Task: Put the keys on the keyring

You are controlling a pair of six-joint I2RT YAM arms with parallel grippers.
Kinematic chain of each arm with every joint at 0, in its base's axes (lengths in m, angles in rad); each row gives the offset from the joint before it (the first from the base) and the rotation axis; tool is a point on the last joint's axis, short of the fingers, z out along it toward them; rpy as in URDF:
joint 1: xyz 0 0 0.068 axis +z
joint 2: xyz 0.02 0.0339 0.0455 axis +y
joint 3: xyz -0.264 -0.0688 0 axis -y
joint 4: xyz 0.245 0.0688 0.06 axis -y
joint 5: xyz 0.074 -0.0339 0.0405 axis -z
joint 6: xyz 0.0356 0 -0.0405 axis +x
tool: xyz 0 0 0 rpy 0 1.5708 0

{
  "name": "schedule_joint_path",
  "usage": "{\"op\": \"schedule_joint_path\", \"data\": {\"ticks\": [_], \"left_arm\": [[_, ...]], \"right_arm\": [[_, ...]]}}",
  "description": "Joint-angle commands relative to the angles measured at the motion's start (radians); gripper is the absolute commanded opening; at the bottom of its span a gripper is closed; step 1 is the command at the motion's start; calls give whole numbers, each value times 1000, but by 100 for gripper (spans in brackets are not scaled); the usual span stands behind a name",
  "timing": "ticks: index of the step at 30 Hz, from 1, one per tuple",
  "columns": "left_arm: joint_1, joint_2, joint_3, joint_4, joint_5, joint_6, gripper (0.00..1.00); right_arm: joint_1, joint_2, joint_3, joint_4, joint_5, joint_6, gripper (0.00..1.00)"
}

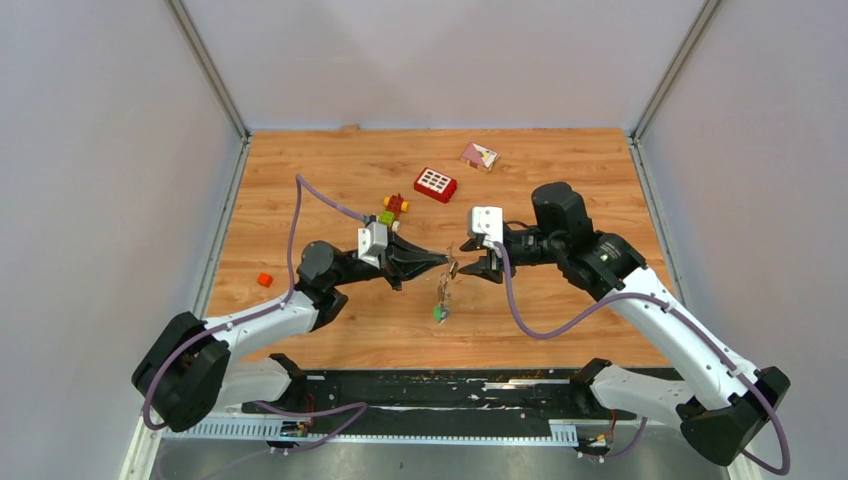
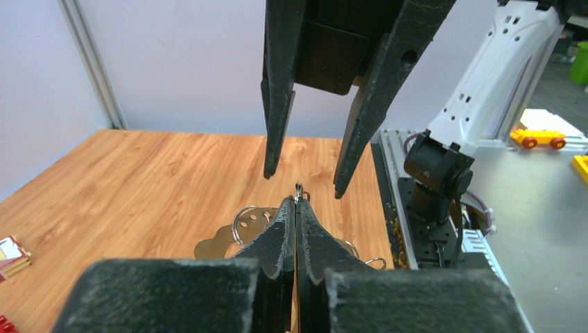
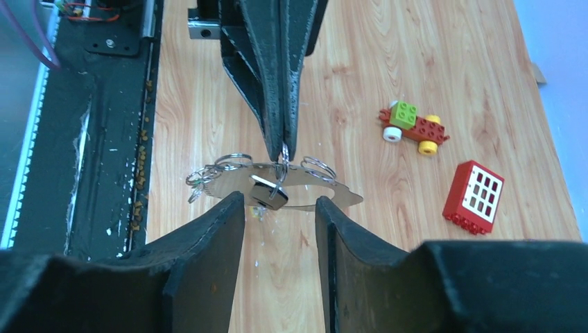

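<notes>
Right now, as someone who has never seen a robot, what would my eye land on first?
Two arms meet tip to tip at mid-table: the left fingers pinch shut on the keyring, and the right fingers gape open facing them. A green-tagged key dangles beneath; a red brick with white squares and a block toy lie farther back.

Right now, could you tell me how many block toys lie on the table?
3: red brick far centre, block car near it, small red cube at left. More may be hidden.

place: robot lab cell | cues: white panel walls, wooden table
</notes>
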Motion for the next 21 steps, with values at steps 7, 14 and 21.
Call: {"op": "schedule_joint_path", "data": {"ticks": [7, 14, 21], "left_arm": [[1, 40, -14, 192, -54, -116, 0], [1, 41, -18, 198, -51, -116, 0], [1, 37, -18, 200, -43, -118, 0]], "right_arm": [[-2, 34, 23, 61, -128, 21, 36], [-2, 50, 18, 75, -95, 28, 26], [-2, 65, 19, 79, -73, 36, 22]]}}
